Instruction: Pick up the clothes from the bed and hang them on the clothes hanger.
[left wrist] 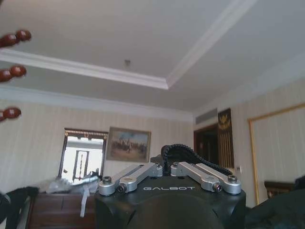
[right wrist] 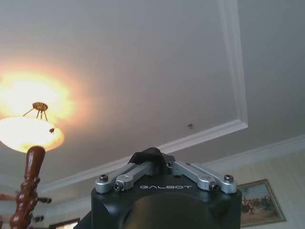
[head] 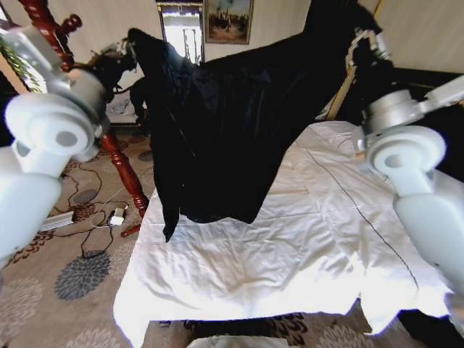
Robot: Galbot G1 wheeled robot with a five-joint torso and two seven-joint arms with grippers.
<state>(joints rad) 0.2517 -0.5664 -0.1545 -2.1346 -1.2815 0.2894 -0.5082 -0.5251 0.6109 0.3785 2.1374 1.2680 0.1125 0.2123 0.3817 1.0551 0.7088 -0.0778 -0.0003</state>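
The clothes (head: 232,123), a large black garment, hang spread in the air above the bed (head: 304,239), with the lower hem trailing onto the white duvet. My left gripper (head: 122,59) is raised at the garment's left top corner and is shut on it. In the left wrist view a black ridged edge (left wrist: 187,152) sits pinched between the closed fingers. My right gripper (head: 365,42) is held high at the right top corner. In the right wrist view it is shut on a fold of black fabric (right wrist: 150,155). The clothes hanger is out of view.
A tall reddish turned-wood coat stand (head: 119,156) rises right beside my left arm, its knobs (left wrist: 10,40) close to the left wrist. Cables and a power strip (head: 116,215) lie on the floral carpet left of the bed. A lit ceiling lamp (right wrist: 28,129) hangs overhead.
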